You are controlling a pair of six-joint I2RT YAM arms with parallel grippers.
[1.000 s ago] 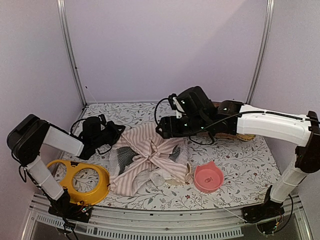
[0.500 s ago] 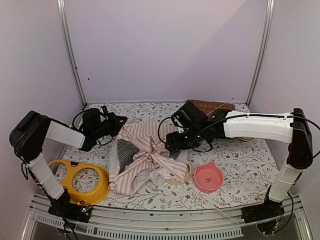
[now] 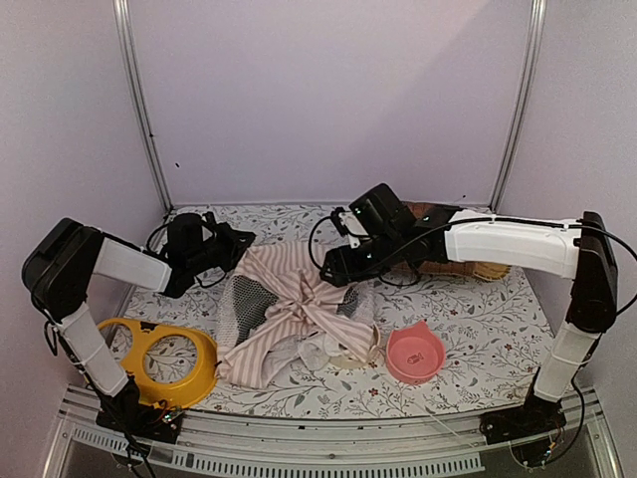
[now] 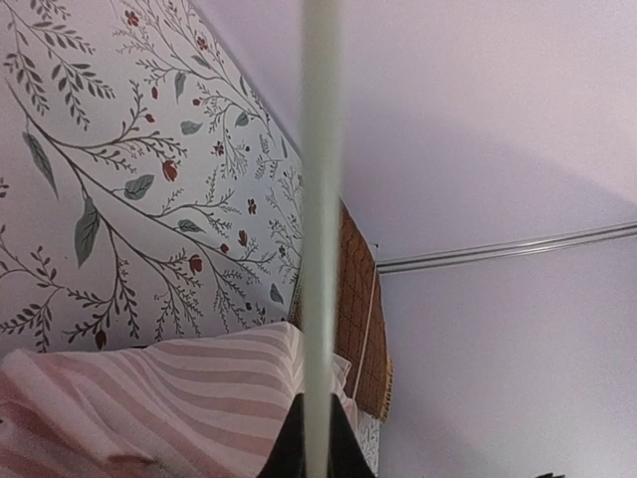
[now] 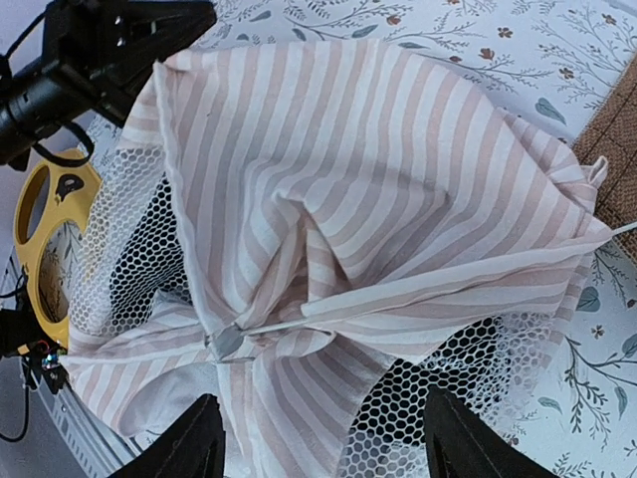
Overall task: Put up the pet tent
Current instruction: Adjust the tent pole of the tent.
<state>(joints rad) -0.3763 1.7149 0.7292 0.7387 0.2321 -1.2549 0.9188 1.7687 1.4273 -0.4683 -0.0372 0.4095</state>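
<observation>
**Desk:** Where's the tent?

**Me:** The tent [image 3: 299, 314] is mid-table [image 3: 478, 319], a crumpled heap of pink stripes and white mesh. It lies low, not standing. The yellow open frame sits just beside its near-left edge and the pink bowl [image 3: 414, 354] just beside its near-right.

**Desk:** What's your left gripper doing?

**Me:** My left gripper [image 3: 227, 242] is at the tent's far-left corner. On that wrist camera a thin pale pole [image 4: 320, 229] runs straight up from between the jaws, which sit tight against it on both sides. I read that as clamped on the pole. Striped fabric shows just below and to the left.

**Desk:** And the right?

**Me:** My right gripper [image 5: 318, 398] hangs over the far-right part of the tent. Its jaws are spread wide with nothing in them, and stripes and mesh lie beneath. A thin pole also crosses the fabric there, but I can't tell whether it's the same one.

**Desk:** Anything else back there?

**Me:** A brown mat [image 3: 448, 213] at the far right, partly hidden behind my right arm.
</observation>
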